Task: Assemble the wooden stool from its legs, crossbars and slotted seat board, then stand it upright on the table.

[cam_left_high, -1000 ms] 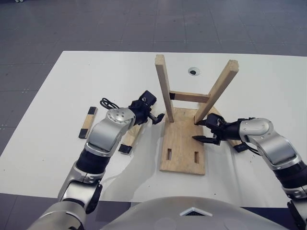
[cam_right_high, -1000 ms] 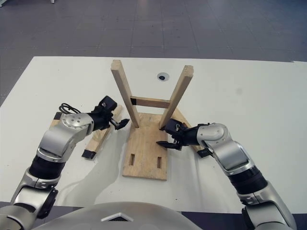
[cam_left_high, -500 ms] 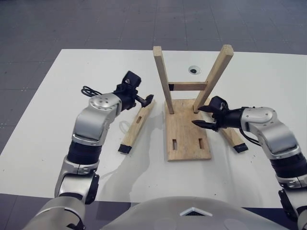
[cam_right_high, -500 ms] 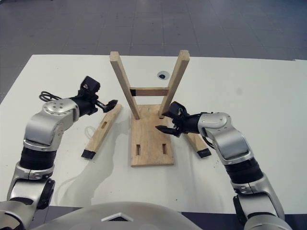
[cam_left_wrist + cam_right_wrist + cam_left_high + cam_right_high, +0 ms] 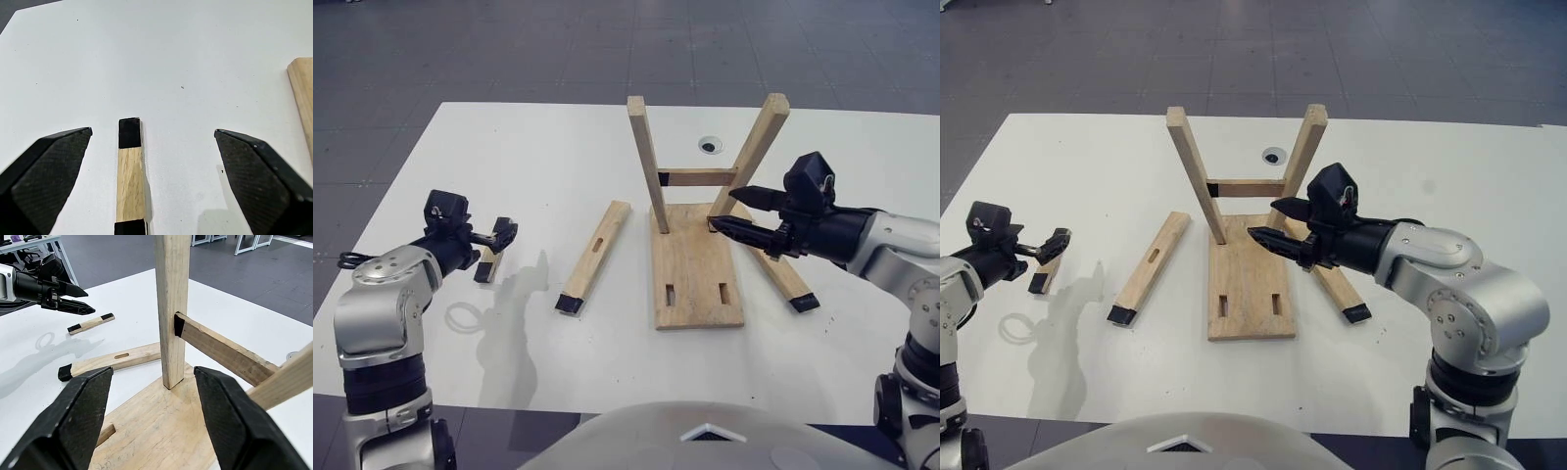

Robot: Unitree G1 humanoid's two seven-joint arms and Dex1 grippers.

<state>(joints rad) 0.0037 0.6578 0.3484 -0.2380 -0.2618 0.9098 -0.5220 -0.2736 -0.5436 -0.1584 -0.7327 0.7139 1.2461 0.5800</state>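
The slotted seat board lies flat with two legs standing in it, joined by a crossbar. A loose slotted leg lies to the left of the board, another loose leg to its right. A short crossbar with black ends lies at the far left. My left gripper hovers open just above it, one finger on each side. My right gripper is open in the air, pointing at the upright frame, with nothing held.
The white table has a round cable hole behind the frame. The looped shadow of my left arm's cable lies near the left front. The table's left edge is close to my left gripper.
My left arm has swung left, away from the loose slotted leg, to over the short crossbar. My right gripper has lifted off the seat board and drawn back a little.
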